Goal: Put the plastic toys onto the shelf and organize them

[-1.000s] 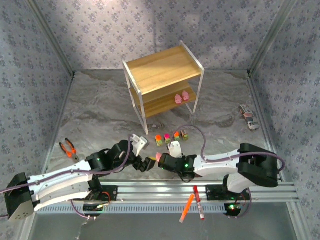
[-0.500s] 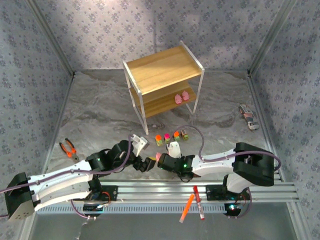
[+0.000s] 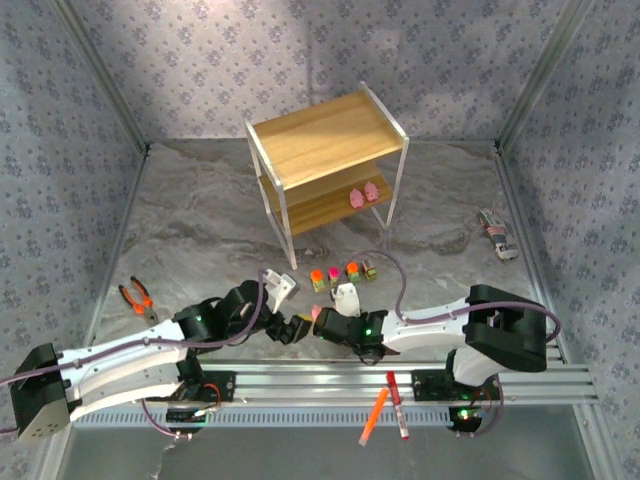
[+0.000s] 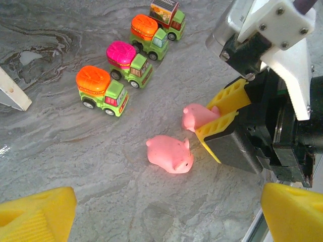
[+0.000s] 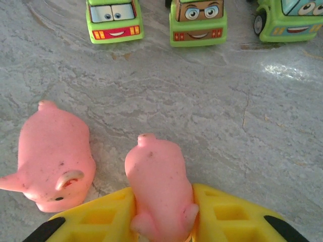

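The grey marbled desk (image 3: pixel 200 220) looks almost the same as a second ago. Only the right arm's elbow (image 3: pixel 510 330) has drawn in a little. The right claw (image 5: pixel 164 222) is clamped on a pink pig (image 5: pixel 157 176), low over the desk. A second pig (image 4: pixel 170 154) lies just beside it. The left claw (image 4: pixel 164 212) hangs spread wide, facing them. Four trucks (image 4: pixel 133 60) stand in a row beyond. Two more pigs (image 3: pixel 363 193) sit on the lower board of the shelf (image 3: pixel 325 140).

A: What are you counting out there?
B: I'm seeing four pink pigs (image 4: pixel 170 154) (image 4: pixel 194 115) (image 3: pixel 356 197) (image 3: pixel 371 189), four yellow-green trucks (image 4: pixel 102 89) (image 4: pixel 129 61) (image 4: pixel 150 33) (image 4: pixel 167 13).
A: Anything else showing?
B: Two marker pens (image 3: pixel 374 415) (image 3: pixel 397 405), one pliers (image 3: pixel 137 297), one shelf (image 3: pixel 325 140) sitting there.
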Robot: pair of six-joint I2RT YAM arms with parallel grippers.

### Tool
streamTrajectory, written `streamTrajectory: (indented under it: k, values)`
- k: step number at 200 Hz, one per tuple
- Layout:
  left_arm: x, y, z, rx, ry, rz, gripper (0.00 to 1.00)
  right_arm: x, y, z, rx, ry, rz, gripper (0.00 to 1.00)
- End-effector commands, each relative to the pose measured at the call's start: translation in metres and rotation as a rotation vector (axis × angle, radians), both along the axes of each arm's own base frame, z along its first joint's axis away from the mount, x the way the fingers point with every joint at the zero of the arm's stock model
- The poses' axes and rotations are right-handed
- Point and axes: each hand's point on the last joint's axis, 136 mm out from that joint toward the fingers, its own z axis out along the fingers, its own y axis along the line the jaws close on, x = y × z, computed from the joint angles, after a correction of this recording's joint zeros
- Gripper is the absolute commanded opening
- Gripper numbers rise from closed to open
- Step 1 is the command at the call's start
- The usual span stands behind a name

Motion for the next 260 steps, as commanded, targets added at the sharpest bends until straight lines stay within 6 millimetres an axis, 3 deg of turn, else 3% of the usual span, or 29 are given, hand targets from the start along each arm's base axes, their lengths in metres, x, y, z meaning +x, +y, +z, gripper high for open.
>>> streamTrajectory:
  k: [1,99,209,260]
  values:
    - [-0.001,-0.003,0.002,0.001,-0.014,-0.016,0.94,0.003,-0.003,0.003,-0.033,-0.022,-0.017,0.29]
    - [-0.003,-0.007,0.000,0.001,0.001,-0.035,0.94,0.008,-0.016,0.030,-0.040,-0.081,-0.034,0.29]
    - [-0.005,-0.009,0.001,-0.007,0.003,-0.048,0.94,0.030,-0.028,0.087,0.008,-0.147,-0.050,0.29]
    - [0.003,0.008,0.015,-0.050,-0.070,0.028,0.99,0.050,-0.034,0.113,0.026,-0.183,-0.060,0.29]
